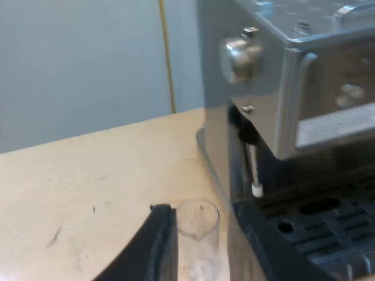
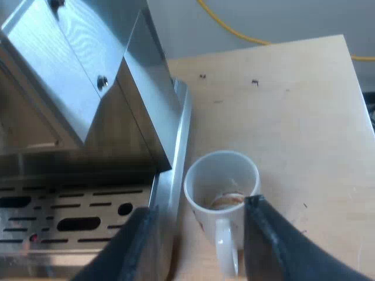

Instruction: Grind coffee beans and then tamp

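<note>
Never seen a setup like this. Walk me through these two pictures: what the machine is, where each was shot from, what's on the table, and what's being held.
Each picture comes from a camera riding on one of the robot's two arms, looking past that arm's own black two-fingered gripper.

In the left wrist view, the left gripper is open. A clear measuring glass stands between its fingers on the wooden table, beside the steel espresso machine. The glass does not look clamped.

In the right wrist view, the right gripper is open over a white mug with brown residue inside. The mug stands on the table next to the machine's slotted drip tray.

Neither gripper holds anything.
</note>
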Controlling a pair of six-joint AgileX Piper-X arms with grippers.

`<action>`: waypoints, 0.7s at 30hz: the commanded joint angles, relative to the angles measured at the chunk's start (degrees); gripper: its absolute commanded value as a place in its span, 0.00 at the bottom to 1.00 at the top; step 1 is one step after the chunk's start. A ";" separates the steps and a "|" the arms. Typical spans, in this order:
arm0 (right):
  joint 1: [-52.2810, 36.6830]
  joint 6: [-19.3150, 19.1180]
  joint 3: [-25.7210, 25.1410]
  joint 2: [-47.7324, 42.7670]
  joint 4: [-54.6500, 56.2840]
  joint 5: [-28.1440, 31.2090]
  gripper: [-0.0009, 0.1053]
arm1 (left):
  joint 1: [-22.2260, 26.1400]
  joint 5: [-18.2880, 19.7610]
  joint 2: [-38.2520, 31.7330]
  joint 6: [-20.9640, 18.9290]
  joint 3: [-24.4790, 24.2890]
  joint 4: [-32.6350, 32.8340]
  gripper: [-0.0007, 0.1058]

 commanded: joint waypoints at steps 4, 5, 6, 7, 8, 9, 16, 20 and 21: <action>-0.30 -5.51 -0.65 -5.08 4.01 -0.42 0.29 | -0.22 0.47 -7.05 -0.99 -0.59 8.03 0.24; -0.30 -6.05 -0.65 -6.56 4.47 -0.16 0.29 | -0.22 0.47 -8.31 -1.15 -0.59 9.05 0.24; -0.30 -6.18 -0.65 -8.07 4.82 -0.18 0.29 | -0.22 0.47 -9.80 -1.80 -0.59 9.78 0.24; -0.30 -6.18 -0.65 -8.58 4.87 -0.18 0.29 | -0.22 0.47 -10.49 -1.96 -0.45 9.82 0.24; -0.30 -6.17 -0.65 -10.10 5.18 -0.18 0.29 | -0.22 0.47 -11.99 -2.87 -0.17 9.80 0.24; -0.30 -6.17 -0.65 -11.41 5.52 -0.18 0.29 | -0.22 0.47 -13.40 -3.28 0.14 9.80 0.24; -0.30 -6.17 0.75 -19.03 6.60 -0.18 0.29 | -0.22 0.47 -20.10 -4.06 2.41 9.80 0.24; -0.30 -5.79 3.55 -24.24 6.60 -0.18 0.29 | -0.22 0.47 -23.76 -4.06 3.45 9.80 0.24; -0.30 -5.64 4.54 -25.85 6.60 -0.18 0.29 | -0.22 0.47 -24.71 -4.06 3.59 9.80 0.24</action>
